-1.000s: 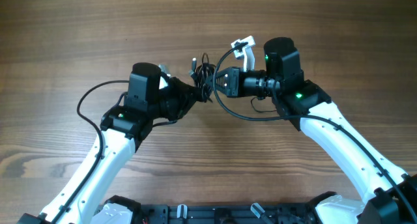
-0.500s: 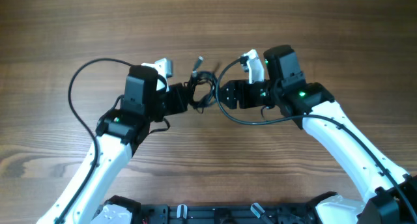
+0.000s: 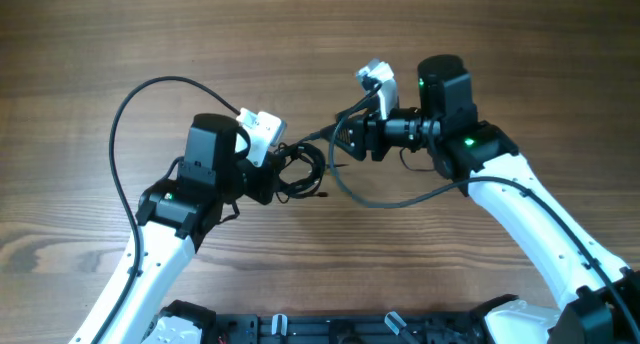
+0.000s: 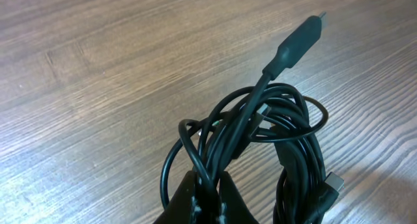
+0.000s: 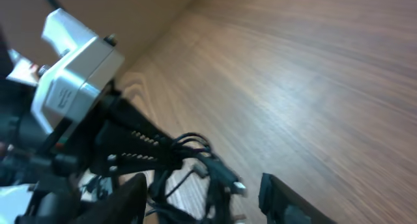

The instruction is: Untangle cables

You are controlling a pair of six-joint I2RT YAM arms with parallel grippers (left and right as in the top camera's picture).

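The cables (image 3: 302,170) are a tangled bundle of thin black cords hanging well above the wooden table (image 3: 320,44), left of centre. My left gripper (image 3: 274,178) is shut on a few strands at the bundle's left side. The left wrist view shows the jaws pinched on those strands (image 4: 210,185), the coils (image 4: 287,139) beside them, and a long plug (image 4: 296,45) sticking up. My right gripper (image 3: 342,144) stands open just right of the bundle. In the right wrist view its fingers (image 5: 132,199) straddle the cables (image 5: 207,167) and a plug end (image 5: 236,185) without closing.
A thick black arm wire (image 3: 118,144) loops wide to the left of the left arm. Another arm wire (image 3: 385,201) sags below the right gripper. The left arm's white wrist camera (image 5: 78,74) fills the upper left of the right wrist view.
The right gripper has opened and let go of the bundle. The left gripper has carried the bundle towards the front of the table, away from the right gripper.
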